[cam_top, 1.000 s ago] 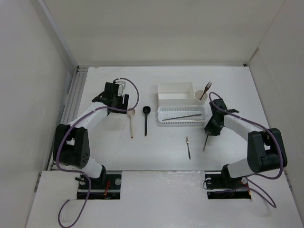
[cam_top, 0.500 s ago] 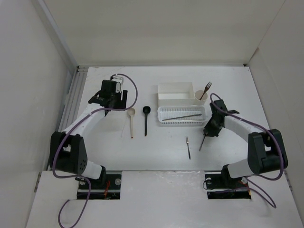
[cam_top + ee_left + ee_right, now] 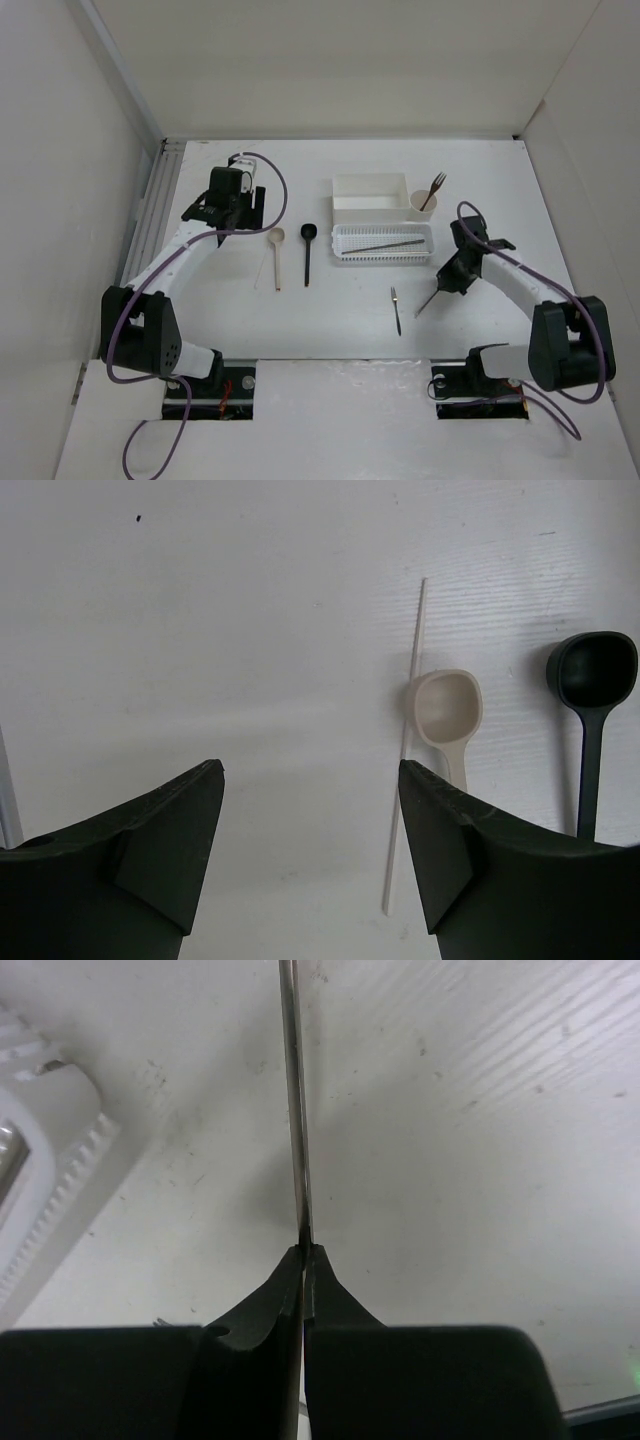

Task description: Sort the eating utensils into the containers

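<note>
My right gripper (image 3: 449,283) is shut on a thin dark stick (image 3: 428,304), which hangs slanted above the table in front of the perforated basket (image 3: 350,252). The right wrist view shows the stick (image 3: 292,1110) pinched between closed fingertips. My left gripper (image 3: 238,212) is open and empty over the table's left part. Its wrist view shows a pale stick (image 3: 405,750), a beige spoon (image 3: 447,708) and a black spoon (image 3: 592,670) lying to the right of its fingers. Both spoons, beige (image 3: 277,255) and black (image 3: 307,250), lie left of the basket. A small dark fork (image 3: 396,310) lies near the front.
A white box (image 3: 370,192) stands behind the basket, which holds another dark stick (image 3: 383,243). A beige cup (image 3: 422,204) with a fork (image 3: 435,188) in it stands right of the box. White walls enclose the table on three sides.
My right gripper has stayed roughly in place with the dark stick, which now slants more. My left gripper has drifted slightly back and left.
</note>
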Robot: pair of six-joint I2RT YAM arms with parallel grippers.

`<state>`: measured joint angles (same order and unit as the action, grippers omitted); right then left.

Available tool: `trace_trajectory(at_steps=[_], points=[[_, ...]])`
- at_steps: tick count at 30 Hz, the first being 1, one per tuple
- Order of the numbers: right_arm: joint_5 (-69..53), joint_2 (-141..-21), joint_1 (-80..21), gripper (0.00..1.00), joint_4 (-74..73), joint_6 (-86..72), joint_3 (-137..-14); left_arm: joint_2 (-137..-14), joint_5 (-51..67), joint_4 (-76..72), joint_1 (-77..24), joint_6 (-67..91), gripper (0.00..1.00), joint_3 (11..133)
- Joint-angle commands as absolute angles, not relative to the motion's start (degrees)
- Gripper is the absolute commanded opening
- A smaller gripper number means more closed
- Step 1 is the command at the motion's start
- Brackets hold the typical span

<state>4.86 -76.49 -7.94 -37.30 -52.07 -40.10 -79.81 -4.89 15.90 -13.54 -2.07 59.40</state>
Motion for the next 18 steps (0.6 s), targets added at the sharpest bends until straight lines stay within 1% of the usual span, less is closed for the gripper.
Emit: trace_trajectory(at_steps=[1, 10, 13, 14, 17, 18], points=[[11.24, -70.67, -7.56, 0.0, -41.21, -54.58, -41.04, -77.61, -5.62, 15.56, -13.89, -1.85, 0.68, 60.82], [17.48, -65.93, -7.56, 0.0, -45.0, -53.88, -46.22, -78.13, -4.39, 15.56, -13.89, -1.85, 0.68, 59.68], [22.93, -61.36, -10.1, 0.0, -42.64, -46.17, -50.52, -78.13, -3.08, 15.03, -13.89, -2.46, 0.68, 58.36], [23.81, -59.78, -10.63, 0.0, -41.15, -39.27, -51.76, -78.13, -3.08, 15.03, -13.89, -2.46, 0.68, 57.75], [24.96, -59.24, -11.43, 0.0, -35.61, -28.6, -57.47, -78.13, -3.08, 14.5, -13.89, -2.46, 0.68, 57.22], [24.96, -59.85, -12.03, 0.0, -34.38, -22.21, -58.96, -78.13, -3.08, 14.5, -13.89, -2.46, 0.68, 56.69]])
